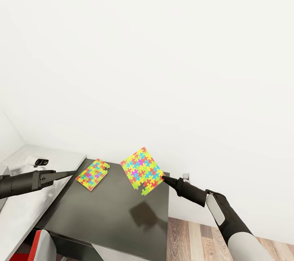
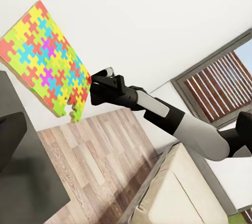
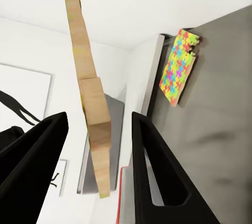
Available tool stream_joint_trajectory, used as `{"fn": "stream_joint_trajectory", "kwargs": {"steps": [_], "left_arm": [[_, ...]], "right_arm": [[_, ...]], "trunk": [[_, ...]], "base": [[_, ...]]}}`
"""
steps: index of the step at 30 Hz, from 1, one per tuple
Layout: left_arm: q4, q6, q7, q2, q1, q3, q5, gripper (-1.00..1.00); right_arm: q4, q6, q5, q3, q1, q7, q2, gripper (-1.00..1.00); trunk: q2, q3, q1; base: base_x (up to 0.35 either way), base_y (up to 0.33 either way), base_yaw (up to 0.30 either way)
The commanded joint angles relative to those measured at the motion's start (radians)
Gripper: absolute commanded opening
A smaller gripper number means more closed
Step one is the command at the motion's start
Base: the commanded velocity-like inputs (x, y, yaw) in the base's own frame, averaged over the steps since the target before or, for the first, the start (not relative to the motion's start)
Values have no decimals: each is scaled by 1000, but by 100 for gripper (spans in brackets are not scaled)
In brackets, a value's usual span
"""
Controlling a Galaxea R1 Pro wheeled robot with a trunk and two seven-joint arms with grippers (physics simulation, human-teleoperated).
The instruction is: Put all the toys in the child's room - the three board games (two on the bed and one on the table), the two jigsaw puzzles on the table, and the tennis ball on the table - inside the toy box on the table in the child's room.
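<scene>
Two puzzles logged from my head view: a raised jigsaw (image 1: 141, 171) pinched at its edge by my right gripper (image 1: 164, 178), above the dark table (image 1: 118, 216); the flat jigsaw (image 1: 93, 174) lay there. Left gripper (image 1: 73, 172): empty. Left wrist: raised jigsaw (image 2: 46, 60) airborne. Right wrist: fingers (image 3: 157, 171) flanked its edge.

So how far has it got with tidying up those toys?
Nothing looks finished from here: the toy box isn't visible, so what is already packed can't be judged. In hand: the right gripper holds one jigsaw puzzle by its edge, lifted above the dark table. Left: the second puzzle lies flat on the table, near the left gripper, plus whatever toys remain elsewhere.
</scene>
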Motion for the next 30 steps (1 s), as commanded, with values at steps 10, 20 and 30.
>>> {"fn": "stream_joint_trajectory", "kwargs": {"steps": [10, 20, 30], "left_arm": [[0, 11, -4, 0, -1, 0, -1, 100], [0, 11, -4, 0, -1, 0, -1, 100], [0, 11, -4, 0, -1, 0, -1, 100]], "right_arm": [[-7, 4, 7, 6, -1, -2, 3, -100], [-13, 4, 9, 8, -1, -1, 4, -100], [-14, 4, 10, 8, -1, 2, 6, -100]], "trunk": [[-2, 3, 1], [-2, 11, 1], [-2, 20, 1]], "base": [[0, 0, 137], [0, 0, 256], [0, 0, 262]]}}
